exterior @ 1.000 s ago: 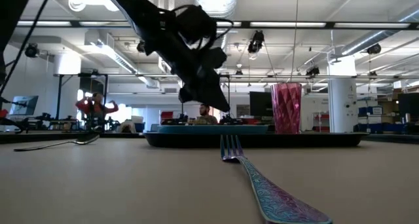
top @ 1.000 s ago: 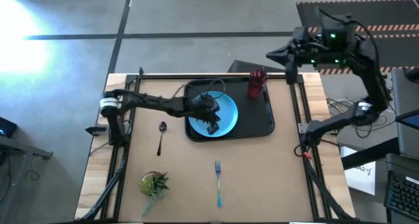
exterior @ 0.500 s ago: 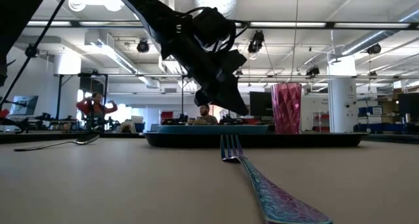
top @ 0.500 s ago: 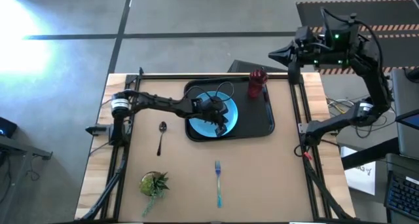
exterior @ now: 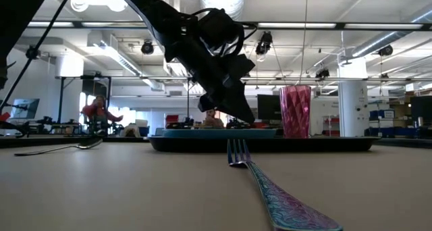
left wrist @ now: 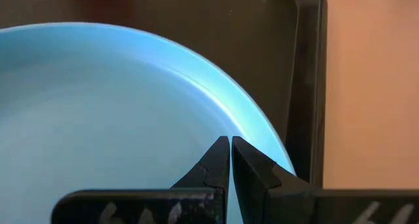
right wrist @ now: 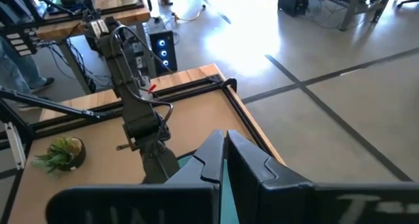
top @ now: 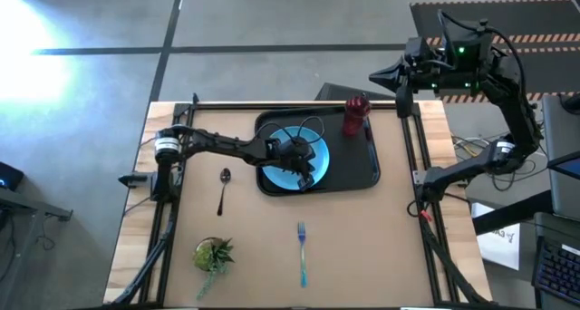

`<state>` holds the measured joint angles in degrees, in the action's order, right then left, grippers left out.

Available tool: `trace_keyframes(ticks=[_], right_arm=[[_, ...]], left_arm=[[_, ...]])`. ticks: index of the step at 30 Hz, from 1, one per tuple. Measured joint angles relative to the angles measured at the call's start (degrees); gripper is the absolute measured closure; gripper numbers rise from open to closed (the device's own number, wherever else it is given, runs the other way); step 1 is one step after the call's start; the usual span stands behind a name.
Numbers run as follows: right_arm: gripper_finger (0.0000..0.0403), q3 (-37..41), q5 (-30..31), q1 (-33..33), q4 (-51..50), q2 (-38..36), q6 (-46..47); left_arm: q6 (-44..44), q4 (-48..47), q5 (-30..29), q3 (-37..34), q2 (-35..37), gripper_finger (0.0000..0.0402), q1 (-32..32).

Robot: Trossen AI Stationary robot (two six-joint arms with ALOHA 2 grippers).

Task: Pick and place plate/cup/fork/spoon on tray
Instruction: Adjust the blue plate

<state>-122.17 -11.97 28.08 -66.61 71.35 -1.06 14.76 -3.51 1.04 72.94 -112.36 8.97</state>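
The tray lies at the far middle of the table, and the plate sits inside it toward its 9 o'clock side, flat on the tray floor. The cup stands upright in the tray's corner at about 1 o'clock from the plate, apart from it. The left gripper hangs above the plate's near edge, its fingers pressed together with nothing between them; in the left wrist view the closed tips point at the blue rim just beside the tray's wall. The spoon lies on the bare table at 8 o'clock from the plate, outside the tray. The fork lies at 6 o'clock, well apart from the tray, tines toward it. A small potted plant stands beyond the spoon at 7 o'clock. The right gripper waits past the table's far right corner, fingers closed and empty.
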Motion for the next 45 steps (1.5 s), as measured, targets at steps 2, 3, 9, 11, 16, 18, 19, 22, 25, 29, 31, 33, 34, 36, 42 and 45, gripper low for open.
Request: trace_keyframes(ticks=[2, 3, 9, 11, 16, 18, 19, 22, 25, 29, 31, 33, 34, 36, 42, 45], right_arm=[[0.0394, 0.00, -0.02, 0.00, 0.00, 0.00, 0.00], [0.0394, 0.00, -0.02, 0.00, 0.00, 0.00, 0.00], [0.0394, 0.02, -0.02, 0.00, 0.00, 0.02, 0.00], [0.0394, 0.02, -0.02, 0.00, -0.01, 0.02, 0.00], [0.0394, 0.32, -1.46, -0.02, -3.42, 0.76, 0.92], [0.0394, 1.00, -1.98, -0.58, -6.76, 1.51, 1.12], [0.0394, 1.64, -1.92, -1.06, -7.92, 1.99, 1.38], [0.0394, 5.14, -1.51, -3.22, -7.67, 3.59, 2.63], [0.0394, 9.90, -1.49, -5.80, -5.11, 5.54, 3.33], [0.0394, 17.23, -1.09, -10.39, -0.74, 8.65, 4.02], [0.0394, 20.70, 1.30, -12.94, 0.23, 10.34, 4.55], [0.0394, 23.93, 4.98, -15.46, 0.29, 12.21, 5.78], [0.0394, 25.44, 6.33, -16.63, 0.55, 13.12, 6.34], [0.0394, 28.30, 7.40, -18.85, 2.05, 14.84, 7.68], [0.0394, 35.41, 4.96, -23.48, 10.75, 20.75, 8.94], [0.0394, 37.65, 3.56, -23.21, 15.33, 23.77, 9.02]], left_arm=[[0.02, -0.01, -0.85, -0.01, 0.00, 0.0402, -0.29], [0.06, 0.04, -1.18, -0.01, 0.00, 0.0402, -0.47], [1.49, -0.54, -1.39, -0.34, 0.00, 0.0402, -2.04], [1.44, -1.11, -1.38, -0.36, 0.17, 0.0402, -3.04], [-0.39, -5.37, -3.17, 0.17, 3.52, 0.0402, -4.62], [-2.35, -8.05, -6.69, 0.29, 6.81, 0.0402, -4.89], [-3.27, -9.56, -8.80, 0.30, 9.06, 0.0402, -4.96], [-4.99, -14.68, -14.93, 0.28, 16.37, 0.0402, -4.91], [-5.15, -19.41, -21.40, -0.11, 24.42, 0.0402, -4.89], [-4.73, -26.24, -28.62, -0.67, 34.28, 0.0402, -4.93], [-4.69, -28.49, -31.89, -1.41, 38.78, 0.0402, -4.91], [-4.62, -29.95, -34.31, -2.12, 42.82, 0.0402, -4.89], [-4.66, -30.56, -35.07, -2.54, 44.56, 0.0402, -4.87], [-4.66, -30.57, -35.91, -3.29, 47.45, 0.0402, -4.87], [-4.60, -30.48, -36.52, -6.58, 51.74, 0.0402, -4.87], [-4.57, -30.56, -36.53, -7.81, 51.81, 0.0402, -4.87]])
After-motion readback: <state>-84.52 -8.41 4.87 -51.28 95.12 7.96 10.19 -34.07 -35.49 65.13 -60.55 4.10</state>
